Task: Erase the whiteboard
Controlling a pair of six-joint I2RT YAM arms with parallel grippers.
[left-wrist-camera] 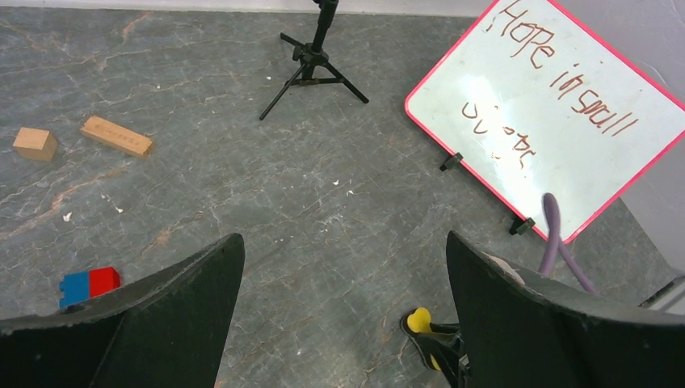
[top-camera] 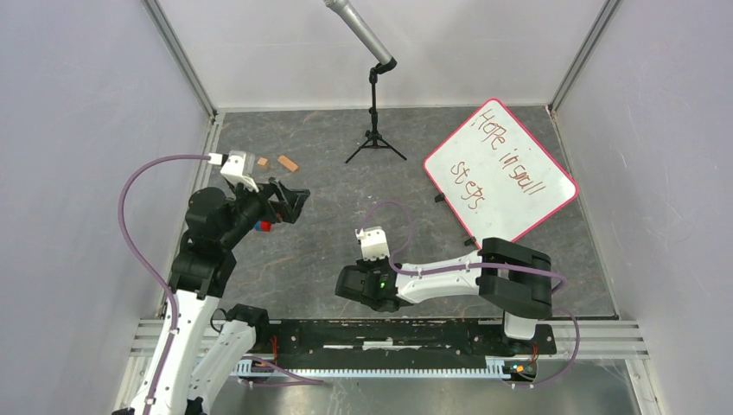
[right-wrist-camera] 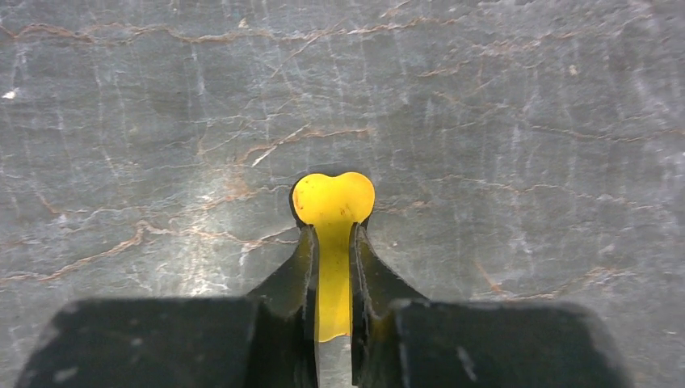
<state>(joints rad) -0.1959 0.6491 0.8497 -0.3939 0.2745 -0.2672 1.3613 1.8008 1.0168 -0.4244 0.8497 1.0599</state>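
The whiteboard (top-camera: 501, 169) lies at the back right, turned diagonally, with a pink-red rim and brown-red writing "Hope in small steps" on it. It also shows in the left wrist view (left-wrist-camera: 549, 121). My right gripper (right-wrist-camera: 331, 236) is nearly shut just above a yellow bone-shaped piece (right-wrist-camera: 333, 198) that lies on the grey table, near the middle front (top-camera: 350, 290), well short of the board. The yellow piece also shows in the left wrist view (left-wrist-camera: 418, 321). My left gripper (left-wrist-camera: 343, 242) is open and empty, above the table at the left (top-camera: 290, 201).
A black microphone tripod (top-camera: 374, 138) stands at the back centre. Two wooden blocks (top-camera: 288, 163) lie at the back left. A red-and-blue brick (left-wrist-camera: 89, 284) lies under my left arm. Grey walls close in both sides and the back.
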